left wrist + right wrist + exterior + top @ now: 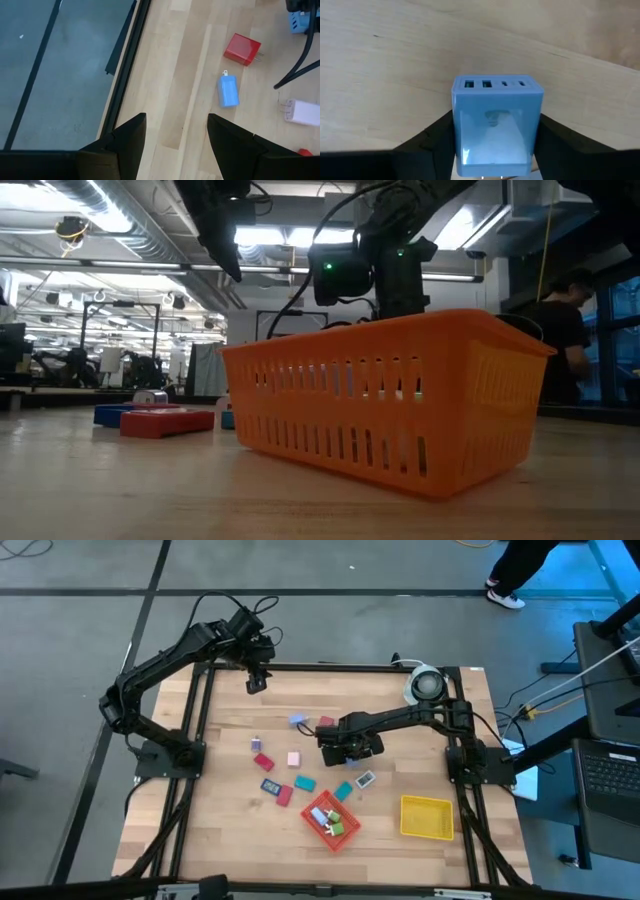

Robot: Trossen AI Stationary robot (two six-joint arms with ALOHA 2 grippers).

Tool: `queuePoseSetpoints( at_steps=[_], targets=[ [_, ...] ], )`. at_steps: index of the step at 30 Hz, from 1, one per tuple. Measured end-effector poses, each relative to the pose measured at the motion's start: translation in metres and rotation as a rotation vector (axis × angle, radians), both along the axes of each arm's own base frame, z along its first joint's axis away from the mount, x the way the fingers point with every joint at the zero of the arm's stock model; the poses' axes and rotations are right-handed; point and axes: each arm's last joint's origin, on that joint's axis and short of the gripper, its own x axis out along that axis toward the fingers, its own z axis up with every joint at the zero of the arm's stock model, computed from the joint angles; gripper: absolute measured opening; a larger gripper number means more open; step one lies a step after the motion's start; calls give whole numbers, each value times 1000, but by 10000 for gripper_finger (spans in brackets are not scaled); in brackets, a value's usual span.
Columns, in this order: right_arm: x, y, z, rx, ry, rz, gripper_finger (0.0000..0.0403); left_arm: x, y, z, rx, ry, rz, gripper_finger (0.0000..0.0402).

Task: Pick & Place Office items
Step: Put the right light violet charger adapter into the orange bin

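Right gripper (pixel 495 145) has a blue charger (pixel 496 125) pinched, mid-table.
I've got its fingers pressed on both sides of the light blue block, ports facing out, just over the wood near the table (pixel 230 830) centre. Left gripper (pixel 175 145) hangs spread and empty over the far left edge, bare wood below.

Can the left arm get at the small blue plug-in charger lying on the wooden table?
Probably yes: the left gripper hangs open, and the small blue plug-in charger lies uncovered, apart from the red charger.
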Motion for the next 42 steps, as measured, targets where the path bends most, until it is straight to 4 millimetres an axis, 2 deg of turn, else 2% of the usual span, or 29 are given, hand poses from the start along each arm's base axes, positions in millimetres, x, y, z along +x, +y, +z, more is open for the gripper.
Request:
queuePoseSetpoints(
  at_steps=[4,7,10,13,17,22,25,33,36,42],
  targets=[
    [-1,-4,6,0,-19,8,209,0,0,0,-3,-2,5,207],
    [-8,-9,17,-45,-14,-1,209,0,0,0,-4,-3,7,207],
    [-11,-13,45,-69,-95,-27,209,0,0,0,-5,-3,7,207],
    [-10,-9,76,-68,-196,-30,209,0,0,0,-4,-4,6,207],
    [-7,13,129,-108,-375,15,209,0,0,0,-1,-5,7,207],
    [-4,64,149,-53,-452,37,209,0,0,0,-1,-5,7,207],
    [-6,95,143,-13,-432,30,209,1,0,0,2,-7,7,207],
    [9,163,93,164,-381,85,209,1,1,1,8,-16,6,207],
    [10,174,77,184,-330,92,209,1,1,1,8,-16,6,207],
    [13,168,76,149,-344,101,213,1,1,1,7,-14,6,207]
  ],
)
